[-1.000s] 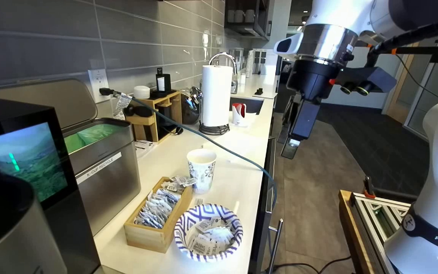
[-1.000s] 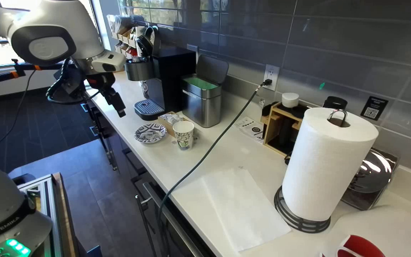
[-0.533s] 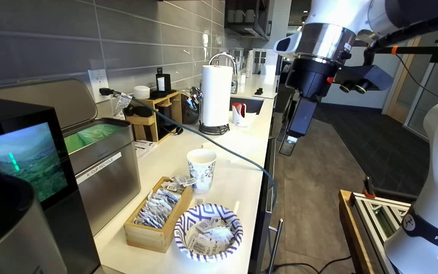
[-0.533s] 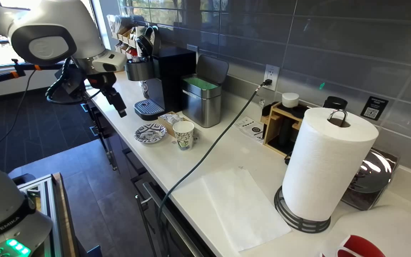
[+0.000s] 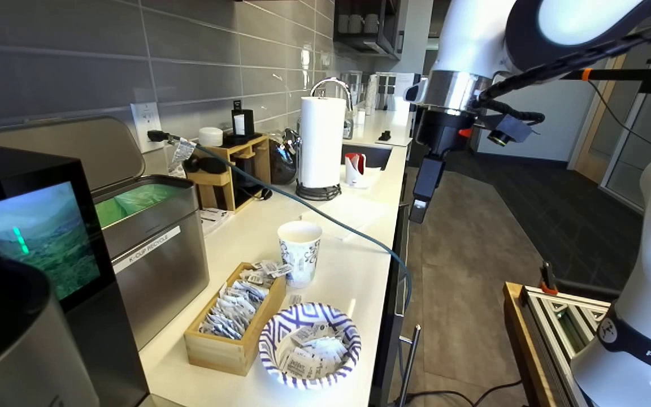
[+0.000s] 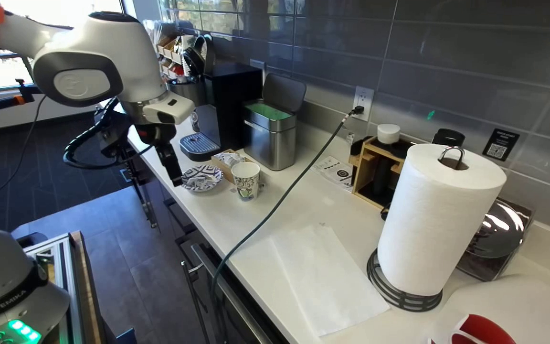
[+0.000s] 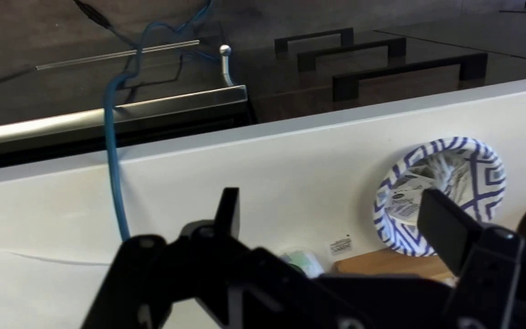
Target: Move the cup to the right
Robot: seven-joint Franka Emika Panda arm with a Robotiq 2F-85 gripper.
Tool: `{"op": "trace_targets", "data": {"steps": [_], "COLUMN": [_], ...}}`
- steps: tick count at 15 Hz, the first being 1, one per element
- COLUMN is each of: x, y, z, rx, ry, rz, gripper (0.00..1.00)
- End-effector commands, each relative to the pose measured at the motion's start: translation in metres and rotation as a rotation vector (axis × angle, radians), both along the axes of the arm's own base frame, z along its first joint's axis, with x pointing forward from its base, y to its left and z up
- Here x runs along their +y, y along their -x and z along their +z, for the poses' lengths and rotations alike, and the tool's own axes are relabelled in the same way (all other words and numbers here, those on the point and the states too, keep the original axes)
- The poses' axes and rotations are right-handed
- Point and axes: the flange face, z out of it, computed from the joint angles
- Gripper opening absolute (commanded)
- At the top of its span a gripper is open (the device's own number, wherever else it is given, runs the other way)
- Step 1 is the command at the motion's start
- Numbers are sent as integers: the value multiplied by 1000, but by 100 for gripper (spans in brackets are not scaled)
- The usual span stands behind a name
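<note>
On a white kitchen counter [image 5: 348, 277] beneath gray wall tile [image 5: 195, 79], a patterned paper cup [image 5: 301, 260] stands upright just beside a wooden box [image 5: 215, 353] of packets [image 5: 234, 311], near a blue-and-white bowl [image 5: 311, 312] holding more packets. The robot gripper [image 7: 329, 201], its 2 fingers wide apart and gripping nothing, hangs apart from the cup, while a cable [image 7: 114, 173] crosses the counter.

Free to pass over the surface [image 5: 354, 271] between the cup [image 5: 300, 257] and the front edge [image 7: 336, 119], and from the cup across to the slanting cable [image 7: 112, 164]. Hemmed in toward the coffee machine [image 6: 237, 105] by the wooden box [image 5: 218, 353] (bristling with packets [image 5: 232, 311], right beside the cup) and the patterned bowl [image 5: 306, 316]. Narrowed past the cable by the upright paper-towel roll [image 6: 439, 224].
</note>
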Motion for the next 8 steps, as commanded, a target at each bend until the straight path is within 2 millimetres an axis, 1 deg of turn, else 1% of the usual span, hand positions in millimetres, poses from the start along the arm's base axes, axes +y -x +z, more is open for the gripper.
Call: {"op": "trace_targets", "data": {"steps": [1, 3, 4, 5, 6, 8], "x": [-33, -47, -50, -51, -47, -48], "y": [-19, -28, -35, -38, -26, -30], "z": [-8, -1, 6, 13, 5, 9], "rx": [63, 68, 50, 22, 28, 21], "ry": [46, 59, 59, 65, 50, 51], "rz": [-95, -159, -160, -116, -129, -129], "gripper": [100, 100, 100, 100, 100, 100]}}
